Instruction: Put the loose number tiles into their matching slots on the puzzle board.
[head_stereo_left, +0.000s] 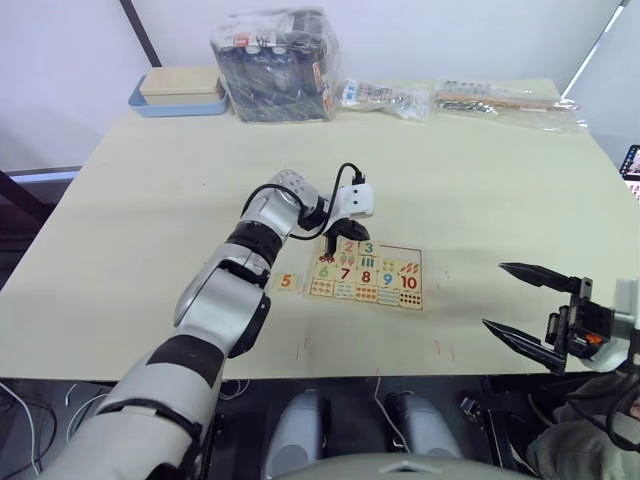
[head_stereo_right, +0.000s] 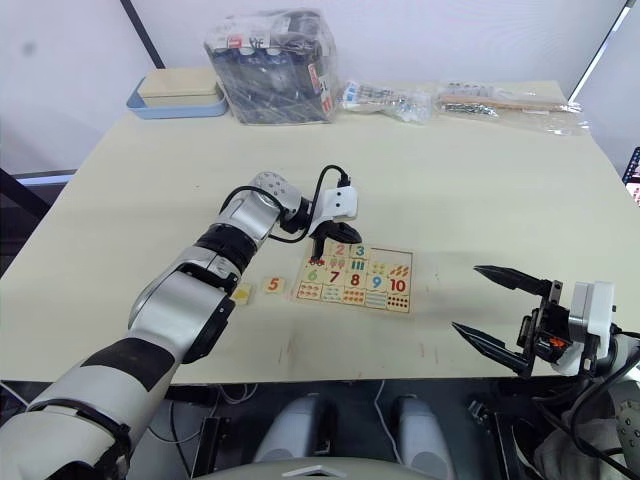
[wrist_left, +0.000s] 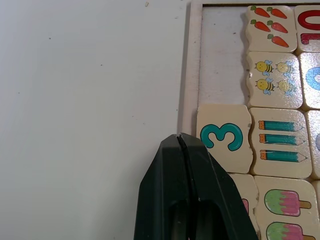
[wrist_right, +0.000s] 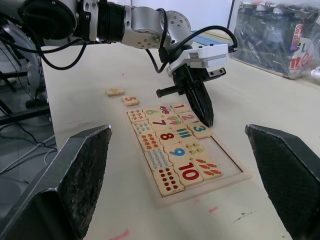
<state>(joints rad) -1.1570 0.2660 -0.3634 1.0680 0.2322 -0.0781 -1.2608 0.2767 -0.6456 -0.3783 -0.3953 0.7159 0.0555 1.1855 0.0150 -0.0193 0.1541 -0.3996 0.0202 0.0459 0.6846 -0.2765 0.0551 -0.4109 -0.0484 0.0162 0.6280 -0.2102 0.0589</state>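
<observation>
1. Loose tiles. A small pale-wood tile with a yellow 4 (head_stereo_right: 241, 293) lies on the cream worktop (head_stereo_right: 480, 180) toward its near edge, with the pale-wood tile printed with a red 5 (head_stereo_right: 272, 285) just beside it. Both lie apart from the flat pale-wood puzzle board with its grid of coloured number tiles (head_stereo_right: 356, 277), off the board's left side.

2. Left pincer (head_stereo_right: 318, 246). Its two black fingers are pressed together with nothing between them. The tip rests at the board's far row, next to the tile printed with a teal 3 (wrist_left: 223, 137), which sits flush in its recess.

3. Open slots. The left wrist view shows bare board in the same row beyond the 3, a strip of empty recess (wrist_left: 221, 60) running to the board's corner.

4. Recommended procedure. Lift the tip straight up so seated tiles are not dragged. Approach the 5 tile from above with the fingers parted wide enough to span it. Grip opposite edges and lower it level into its recess.

5. Right pincer (head_stereo_left: 531, 305). It hangs spread wide and empty, over the near right part of the worktop, well apart from the board.
</observation>
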